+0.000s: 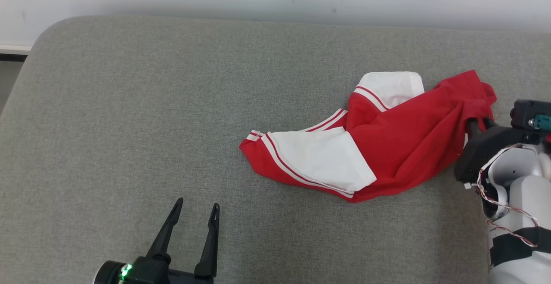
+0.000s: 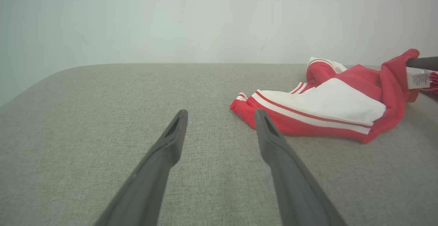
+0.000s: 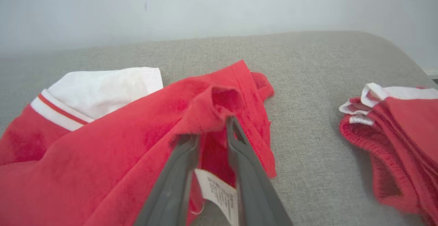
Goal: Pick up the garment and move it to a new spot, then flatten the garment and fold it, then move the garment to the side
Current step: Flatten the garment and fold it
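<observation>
The red-and-white garment (image 1: 387, 146) lies crumpled on the right of the grey worktop (image 1: 129, 103); it looks soft, light and floppy, so it will likely sag and drag when lifted. The right fingers (image 3: 243, 150) pinch its bunched red edge by the label (image 3: 219, 191), a fair hold. The left fingers (image 2: 273, 143) stand open and empty, well apart from it.

Red garment (image 1: 400, 146) with white, red-striped panels, crumpled on grey padded surface (image 1: 129, 125), right edge bunched and lifted
</observation>
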Controlling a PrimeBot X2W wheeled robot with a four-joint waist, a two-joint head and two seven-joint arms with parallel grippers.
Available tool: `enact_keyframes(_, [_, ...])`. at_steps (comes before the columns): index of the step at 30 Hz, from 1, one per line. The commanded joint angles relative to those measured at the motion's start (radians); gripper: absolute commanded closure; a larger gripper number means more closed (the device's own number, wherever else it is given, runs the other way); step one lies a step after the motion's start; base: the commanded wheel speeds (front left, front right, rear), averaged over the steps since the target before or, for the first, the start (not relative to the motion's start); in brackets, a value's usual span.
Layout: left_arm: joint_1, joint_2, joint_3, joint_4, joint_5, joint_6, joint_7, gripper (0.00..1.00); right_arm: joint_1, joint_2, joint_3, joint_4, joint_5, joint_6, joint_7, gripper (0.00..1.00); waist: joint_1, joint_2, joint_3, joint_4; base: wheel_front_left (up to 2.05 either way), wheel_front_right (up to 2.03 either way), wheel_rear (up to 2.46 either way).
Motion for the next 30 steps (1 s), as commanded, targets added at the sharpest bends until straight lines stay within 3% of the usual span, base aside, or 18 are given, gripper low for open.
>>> enact_keyframes(1, [0.003,-0.001,0.0,0.002,-0.001,-0.006,-0.003,0.0,-0.013,-0.011,0.011,-0.001,-0.023,-0.002,-0.008,0.59,0.0,0.0,0.001,0.001,0.0,0.0,0.0])
enact_keyframes(3, [0.001,-0.001,-0.001,0.001,-0.002,-0.007,-0.003,0.0,-0.017,-0.022,0.022,-0.001,-0.057,-0.002,-0.01,0.49,0.0,0.0,0.003,0.003,0.0,0.0,0.0])
enact_keyframes(5, [-0.001,-0.001,-0.002,0.002,-0.003,-0.006,-0.003,0.0,-0.023,-0.029,0.027,0.0,-0.078,-0.002,-0.012,0.3,0.0,0.0,0.004,0.007,0.0,0.0,0.0])
enact_keyframes(8, [-0.004,-0.001,-0.002,0.001,-0.005,-0.003,-0.003,0.0,-0.025,-0.034,0.032,0.002,-0.106,-0.002,-0.013,0.09,0.0,0.0,0.006,0.012,0.0,0.0,0.0])
enact_keyframes(14, [-0.002,-0.001,0.0,-0.001,-0.008,-0.001,-0.003,0.0,-0.037,-0.056,0.083,0.017,-0.106,-0.002,-0.016,0.0,0.0,0.0,0.006,0.015,0.0,0.0,0.0])
enact_keyframes(24, [-0.007,-0.001,-0.011,0.0,-0.015,-0.001,-0.003,0.0,-0.085,-0.116,0.197,0.06,-0.052,-0.002,0.021,0.0,0.0,0.0,0.009,0.024,0.0,0.0,0.0])
enact_keyframes(25, [-0.009,-0.001,-0.013,0.0,-0.016,0.0,-0.003,0.0,-0.092,-0.119,0.199,0.069,-0.043,-0.002,0.024,0.13,0.0,0.0,0.01,0.027,0.0,0.0,0.0])
enact_keyframes(29, [-0.013,-0.001,-0.018,-0.001,-0.023,0.003,-0.003,0.0,-0.106,-0.13,0.198,0.098,-0.028,-0.002,0.044,0.28,0.0,0.0,0.013,0.042,0.0,0.0,0.0])
enact_keyframes(30, [-0.014,-0.001,-0.019,-0.001,-0.024,0.004,-0.003,0.0,-0.11,-0.133,0.199,0.106,-0.026,-0.002,0.051,0.35,0.0,0.0,0.014,0.045,0.0,0.0,0.0])
